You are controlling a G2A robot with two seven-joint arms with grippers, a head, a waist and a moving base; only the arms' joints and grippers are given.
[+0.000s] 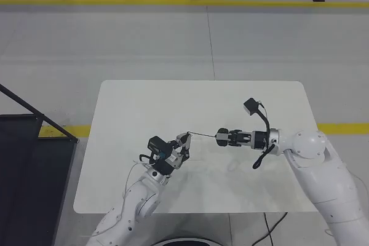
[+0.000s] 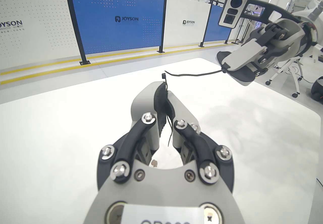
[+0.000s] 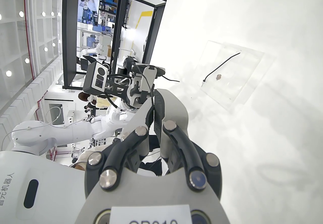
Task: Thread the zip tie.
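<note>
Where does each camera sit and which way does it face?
Top view: above the arms, looking down on the table; both arms show, left gripper and right gripper nearly meeting.
Left wrist view: on the left wrist, facing the right gripper holding a black strap; own fingers pinch the zip tie.
Right wrist view: on the right wrist, facing the left gripper past own fingers.
Shared: each wrist view shows the other gripper.

The counter [image 1: 141,111] is a white slab with rounded corners, standing on a pale grey floor [image 1: 111,43] crossed by a yellow line. Lying flat on it is a clear plastic sheet [image 3: 234,84], faint against the white top. On that sheet rest a slightly curved black zip tie [image 3: 219,66] and, just beside it, a small brownish scrap [image 3: 218,76].
</note>
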